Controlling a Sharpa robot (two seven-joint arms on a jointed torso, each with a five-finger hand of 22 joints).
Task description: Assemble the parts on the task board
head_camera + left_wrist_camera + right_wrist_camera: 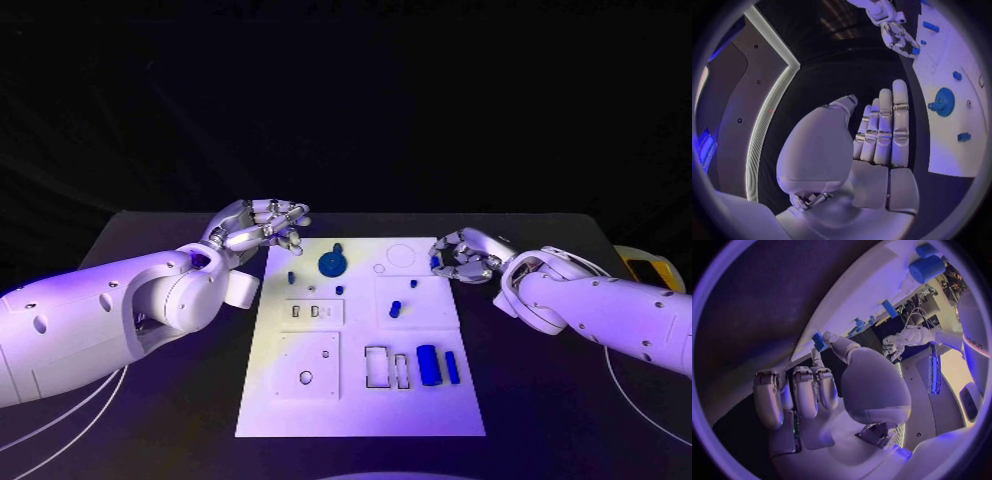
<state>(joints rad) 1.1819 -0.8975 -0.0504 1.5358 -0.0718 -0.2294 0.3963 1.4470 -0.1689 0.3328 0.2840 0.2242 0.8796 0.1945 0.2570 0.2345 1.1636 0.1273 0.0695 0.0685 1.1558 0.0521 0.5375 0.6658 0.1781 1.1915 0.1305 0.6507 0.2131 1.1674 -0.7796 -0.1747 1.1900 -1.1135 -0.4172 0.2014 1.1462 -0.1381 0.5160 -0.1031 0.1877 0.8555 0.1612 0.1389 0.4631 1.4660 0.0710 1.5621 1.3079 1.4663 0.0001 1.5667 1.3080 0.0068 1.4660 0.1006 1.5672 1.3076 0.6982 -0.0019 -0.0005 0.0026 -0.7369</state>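
— Hands? Left hand (264,226) beside task board (361,400), far left corner, fingers loosely apart, holding nothing.
— Right hand (464,256)? Pinching small blue part (437,261) at far right edge. Blue gear (333,264) on board.

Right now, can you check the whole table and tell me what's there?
Surface: black table.
Job's things: white board with a blue gear, cylinder, bar and smaller bits.
Clutter: yellow thing beside the right arm.
Hands: left hand holds nothing, by the board's far corner; right hand has fingertips at a small part, hold unclear.
Cables: white cables under the left arm.
Surroundings: dark beyond the table; a lit strip and room equipment seen from the wrists.
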